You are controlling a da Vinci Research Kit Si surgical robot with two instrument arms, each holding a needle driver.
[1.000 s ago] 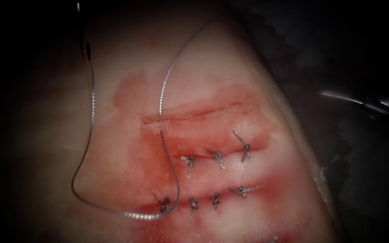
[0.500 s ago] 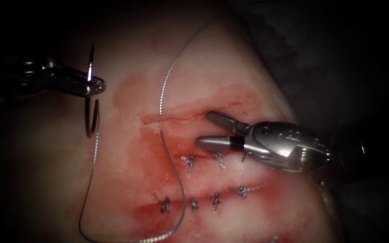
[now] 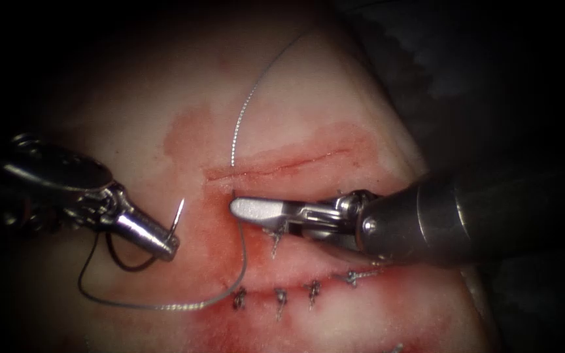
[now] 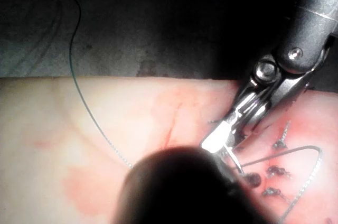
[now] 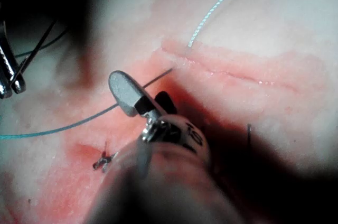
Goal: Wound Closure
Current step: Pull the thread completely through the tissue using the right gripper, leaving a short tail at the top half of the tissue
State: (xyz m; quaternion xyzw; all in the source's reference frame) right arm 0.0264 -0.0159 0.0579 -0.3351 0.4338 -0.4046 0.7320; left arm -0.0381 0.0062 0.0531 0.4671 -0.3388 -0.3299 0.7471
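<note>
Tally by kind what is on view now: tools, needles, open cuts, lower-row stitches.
Tools: 2 (left tool holds the needle toward its tip; right tool, hold unclear)
Needles: 1, outside the tissue
Open cuts: 1
Lower-row stitches: 4
Total: 8

Faint engraved digits, perhaps "18", on the right gripper (image 5: 138,102) wrist, no other legible text

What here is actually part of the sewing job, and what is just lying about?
In use:
left tool, shut on the needle partway along its curve, left of the open cut, not in the tissue
thread
open cut
right tool, tip beside the thread, hold unclear

Lying about:
finished stitches lower down
red fluid on the tissue
</note>
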